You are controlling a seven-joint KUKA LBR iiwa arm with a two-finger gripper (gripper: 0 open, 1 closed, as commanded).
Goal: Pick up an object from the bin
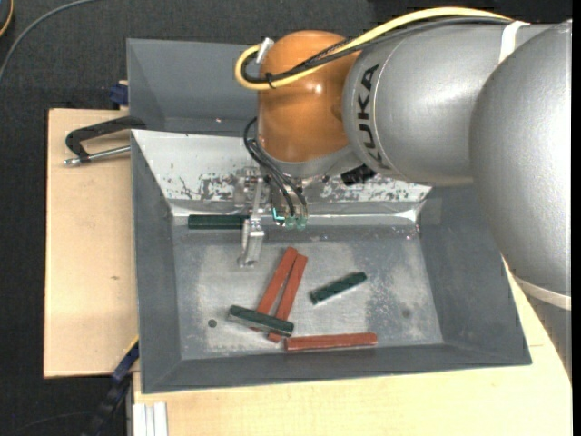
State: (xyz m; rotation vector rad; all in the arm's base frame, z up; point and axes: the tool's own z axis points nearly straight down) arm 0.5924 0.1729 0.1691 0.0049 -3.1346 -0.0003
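The gripper (261, 230) hangs low at the back of the bin (152, 280), close to the back wall (381, 192). I cannot tell if it is open or closed. Nothing shows in its grip. A dark green bar (214, 222) lies flat along the foot of that wall, with one end right by the gripper. It is the nearest thing to pick.

The wall is the trouble. If the gripper goes down here, it may bump or scrape the wall. It may catch only the tip of the bar, and then the bar can tip and drop. A push could also slide the bar away. The red sticks (283, 284) lie nearer the middle, apart from the gripper.
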